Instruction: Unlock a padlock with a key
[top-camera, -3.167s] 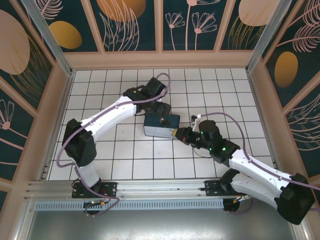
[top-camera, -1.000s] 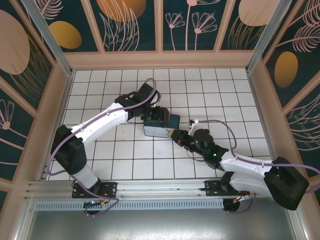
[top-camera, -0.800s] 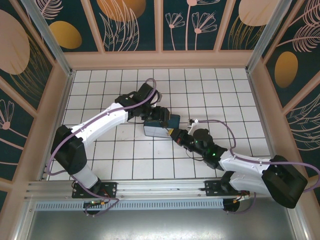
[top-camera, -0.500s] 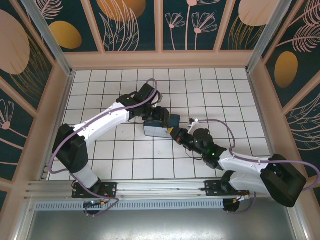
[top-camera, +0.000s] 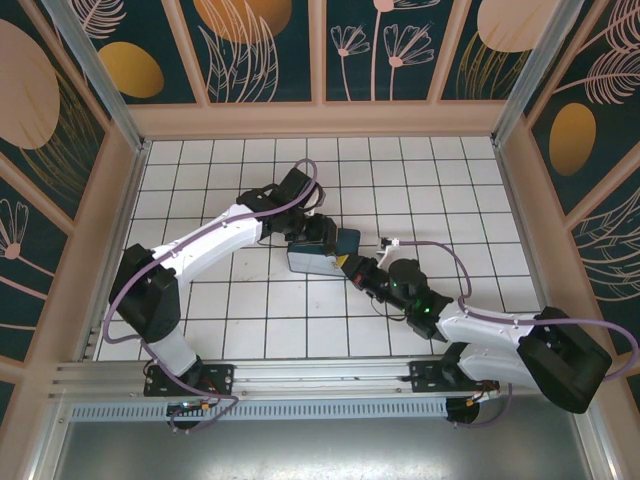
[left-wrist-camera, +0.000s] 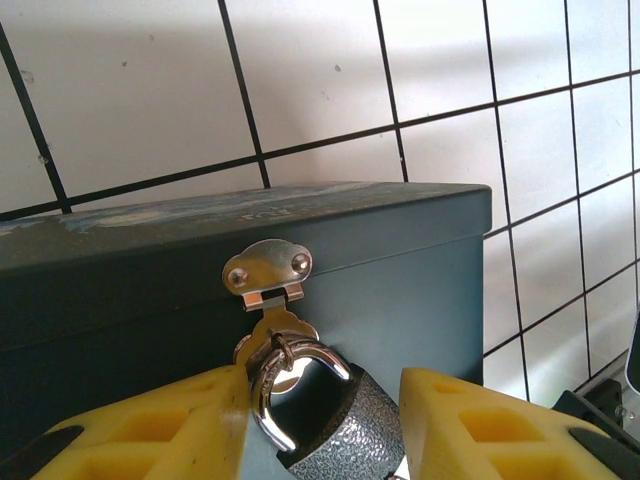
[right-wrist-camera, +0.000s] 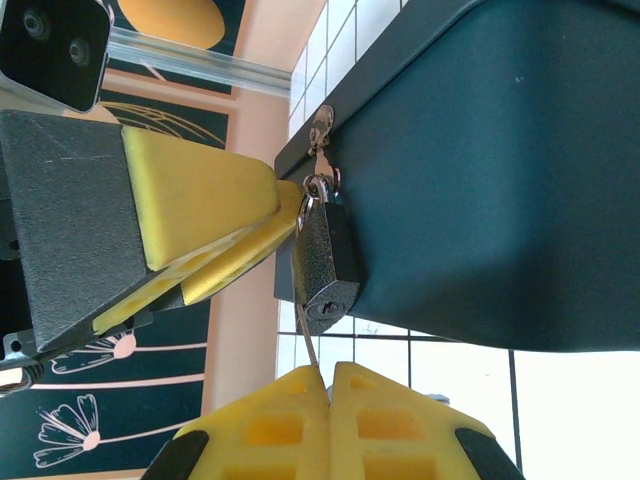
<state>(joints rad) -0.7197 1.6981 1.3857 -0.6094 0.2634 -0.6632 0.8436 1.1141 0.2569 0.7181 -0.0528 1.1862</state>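
Note:
The padlock (left-wrist-camera: 340, 430), with a grey textured body and silvery shackle, hangs from the hasp (left-wrist-camera: 268, 268) on the front of a dark teal box (left-wrist-camera: 400, 270). My left gripper (left-wrist-camera: 325, 382) has its yellow fingers part open around the padlock. In the right wrist view the padlock (right-wrist-camera: 325, 260) shows its keyhole end. My right gripper (right-wrist-camera: 331, 368) is shut on the thin key (right-wrist-camera: 310, 345). The key's tip touches the lock's bottom just left of the keyhole. From above, the left gripper (top-camera: 322, 232) and the right gripper (top-camera: 352, 268) meet at the box's near right corner.
The box (top-camera: 305, 260) sits mid-floor on white tiles with dark grid lines. Patterned walls enclose the floor on the left, back and right. The left gripper's fingers (right-wrist-camera: 200, 200) crowd the space beside the padlock. Open tiles lie in front of the box.
Since 3.2 s ago the left gripper came down onto the box's front and the right arm stretched lower toward it. Over the last second the right gripper crept slightly closer to the box.

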